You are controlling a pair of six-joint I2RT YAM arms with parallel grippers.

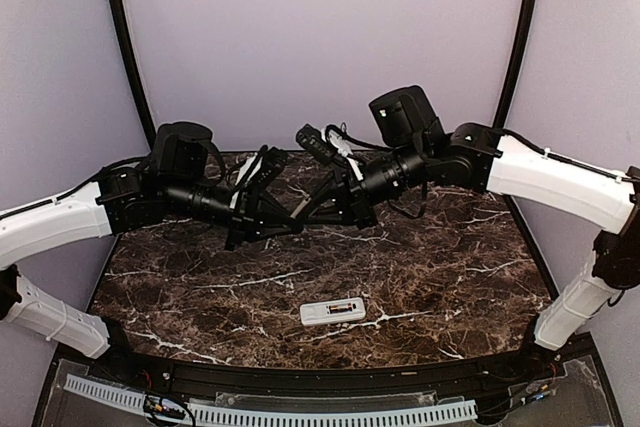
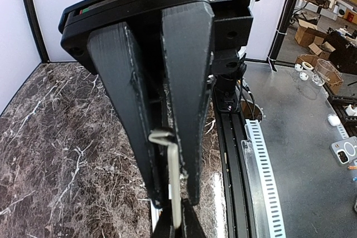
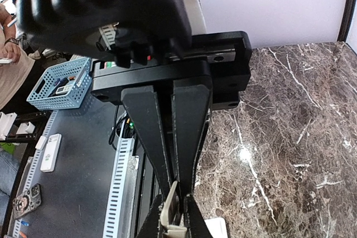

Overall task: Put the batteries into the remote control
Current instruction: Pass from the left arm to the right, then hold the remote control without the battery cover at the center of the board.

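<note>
The white remote control point(image 1: 332, 311) lies with its back up on the marble table near the front edge. Dark batteries point(image 1: 343, 306) with reddish marks show in its bay, too small to tell more. Both arms are raised above the table's middle, fingertips meeting. My left gripper point(image 1: 290, 215) point(image 2: 174, 200) is shut on a small flat grey cover piece point(image 2: 174, 176), seen edge on. My right gripper point(image 1: 312, 209) point(image 3: 177, 192) is shut on the other end of the same cover piece point(image 3: 168, 216). The opposite arm's fingertips point(image 2: 192, 223) point(image 3: 193, 219) show at the bottom of each wrist view.
A perforated white cable strip point(image 1: 300, 412) and a black rail run along the near edge of the marble table point(image 1: 450, 267). Black frame poles point(image 1: 125, 47) stand at the back corners. A blue basket point(image 3: 61, 85) sits off the table.
</note>
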